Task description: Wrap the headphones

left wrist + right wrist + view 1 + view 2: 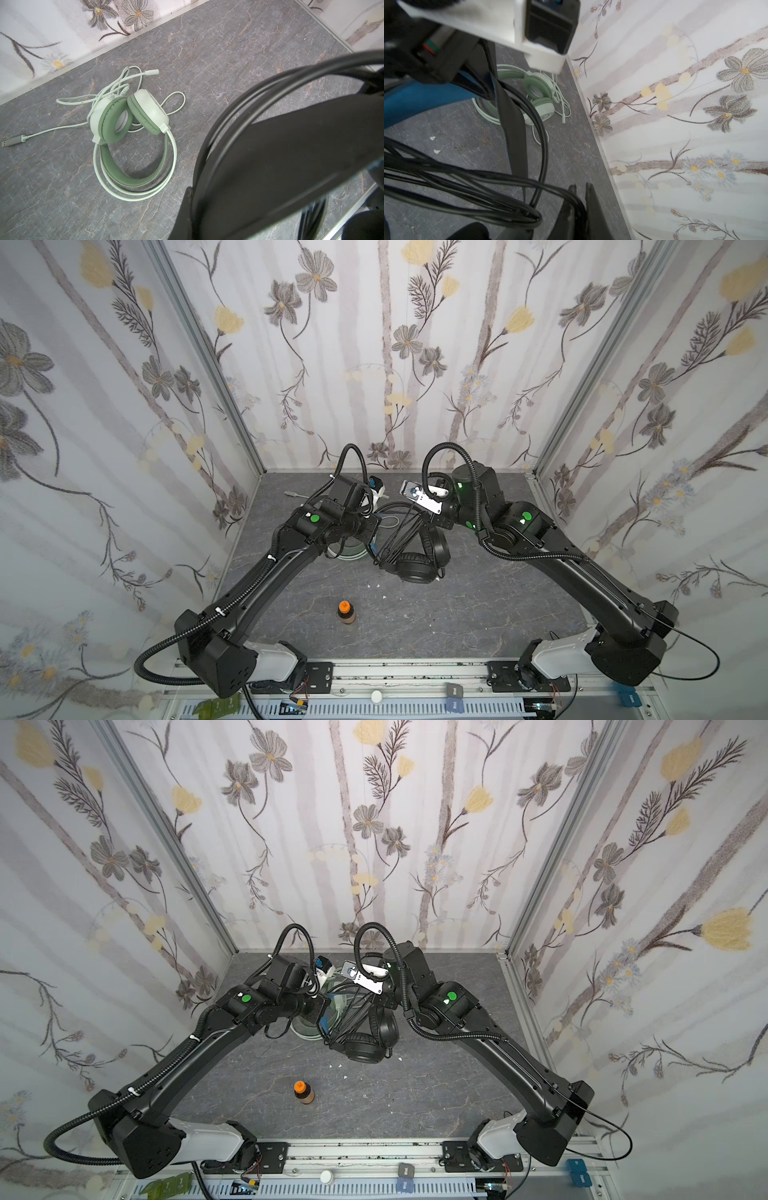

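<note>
The black headphones (415, 568) hang above the table's middle in both top views, ear cups (365, 1048) lowest. My left gripper (374, 499) is shut on their headband (291, 145), which fills much of the left wrist view; its blue inner band (415, 104) shows in the right wrist view. My right gripper (581, 191) is shut on several strands of the black cable (477, 182), which fan down from it (415, 508) to the ear cups. The mint-green headphones (133, 128) lie flat on the table with their white cable (116, 83) loose, mostly hidden under my left arm in a top view (351, 551).
A small bottle with an orange cap (345, 612) stands near the front middle. The green set's USB plug (12, 142) lies near the back wall. White crumbs (433, 138) dot the grey table (478, 605). Papered walls close the back and both sides.
</note>
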`<state>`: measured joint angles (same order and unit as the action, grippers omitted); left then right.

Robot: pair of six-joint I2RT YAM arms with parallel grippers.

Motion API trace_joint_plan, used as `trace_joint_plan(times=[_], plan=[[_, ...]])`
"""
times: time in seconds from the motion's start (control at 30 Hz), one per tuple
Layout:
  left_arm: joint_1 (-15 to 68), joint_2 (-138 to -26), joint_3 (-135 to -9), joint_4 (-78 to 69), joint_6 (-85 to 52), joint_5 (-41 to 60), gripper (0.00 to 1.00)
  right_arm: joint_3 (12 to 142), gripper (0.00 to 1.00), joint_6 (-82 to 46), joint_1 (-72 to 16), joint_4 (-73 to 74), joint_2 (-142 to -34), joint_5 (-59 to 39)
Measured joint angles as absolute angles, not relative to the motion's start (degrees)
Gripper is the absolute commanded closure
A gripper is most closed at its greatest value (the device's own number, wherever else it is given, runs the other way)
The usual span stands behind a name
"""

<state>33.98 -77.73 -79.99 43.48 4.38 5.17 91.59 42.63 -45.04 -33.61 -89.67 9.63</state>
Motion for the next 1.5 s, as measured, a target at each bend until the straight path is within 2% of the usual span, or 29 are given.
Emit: trace_joint_plan(times=[0.4, 0.77, 1.07, 1.2, 1.33, 1.5], plan=[[34.09, -77.41, -81.1, 43.31, 4.38, 5.56, 1.0, 83.83, 0.87, 45.74, -40.34, -33.12, -85.86, 8.38], [34.0, -77.43, -80.99, 46.5, 4.69, 5.1, 1.0, 78.67, 0.65, 43.44, -38.85, -27.42, -85.01, 8.64], [34.04, -78.04, -80.27, 49.56, 5.23, 4.14, 1.0, 71.66, 0.59, 39.29, -36.32, -22.2, -84.33, 8.91], [34.02, -78.76, -80.29, 50.13, 4.25, 3.84, 1.0, 69.65, 0.54, 36.03, -33.91, -21.21, -84.49, 8.84], [34.04, -79.77, -80.99, 50.89, 3.09, 3.27, 1.0, 70.32, 0.51, 30.68, -30.41, -20.34, -86.26, 12.4], [34.04, -81.54, -82.08, 51.42, -0.62, 2.22, 1.0, 74.17, 0.4, 21.93, -28.23, -20.75, -86.5, 17.8]])
